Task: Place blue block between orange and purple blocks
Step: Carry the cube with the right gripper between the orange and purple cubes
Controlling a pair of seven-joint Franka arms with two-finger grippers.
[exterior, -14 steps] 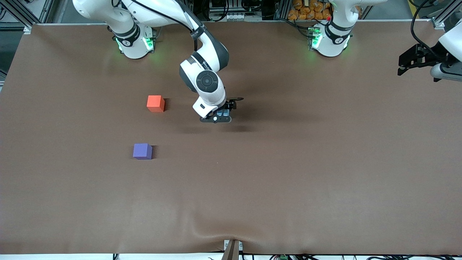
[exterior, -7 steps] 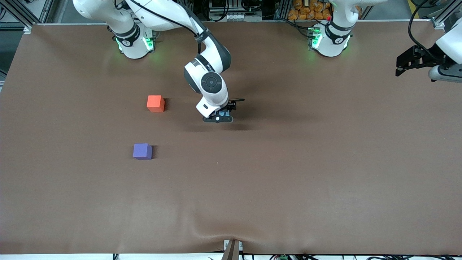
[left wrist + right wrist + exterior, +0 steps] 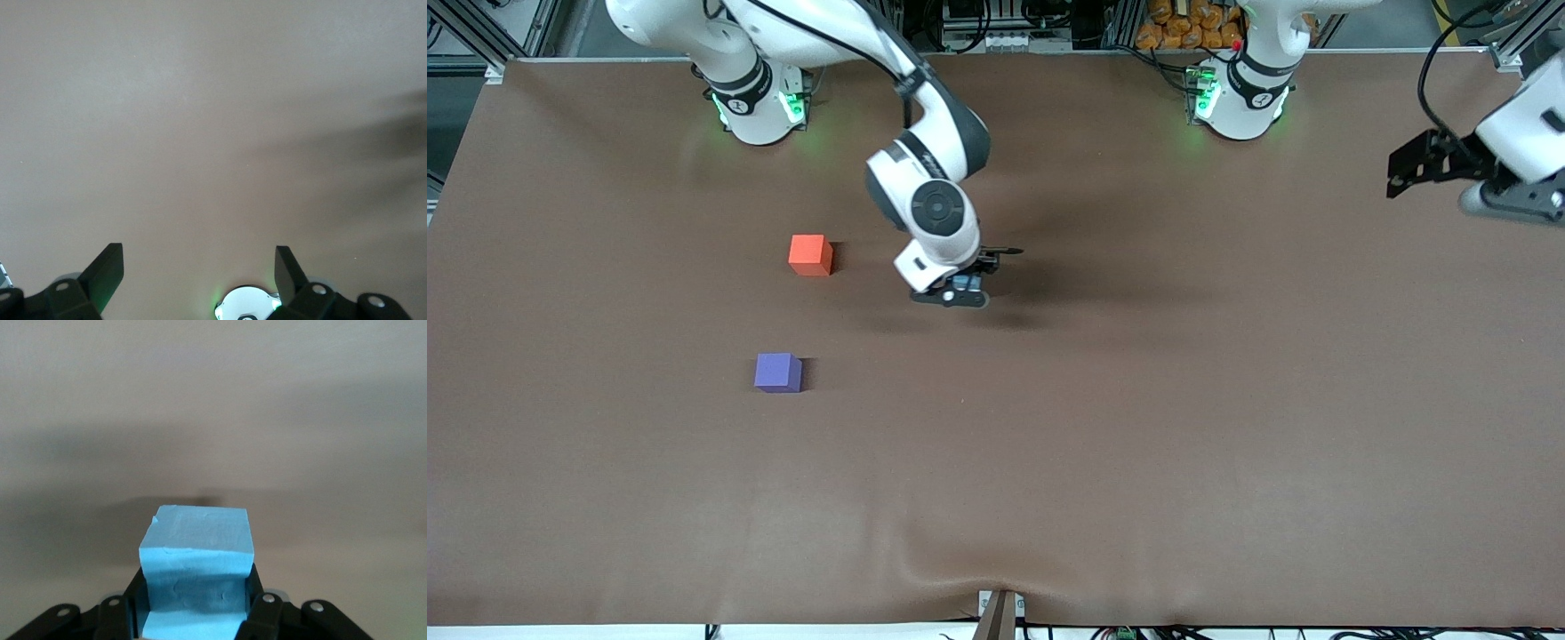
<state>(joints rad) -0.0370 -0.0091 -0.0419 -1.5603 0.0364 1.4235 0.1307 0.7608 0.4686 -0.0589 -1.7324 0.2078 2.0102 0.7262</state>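
the right gripper [image 3: 960, 286] hangs on a bent arm that reaches out from its base over the middle of the brown table [image 3: 1138, 427], wrist turned down. its fingers [image 3: 261, 613] are clamped on the blue block [image 3: 197, 577], a matte sky-blue cube with slightly dented foam-like faces, held off the cloth. the orange block [image 3: 810, 255] and, nearer the front camera, the purple block [image 3: 778, 372] sit well apart toward the right arm's end. the left gripper [image 3: 199, 267] waits, spread wide, over the left arm's end.
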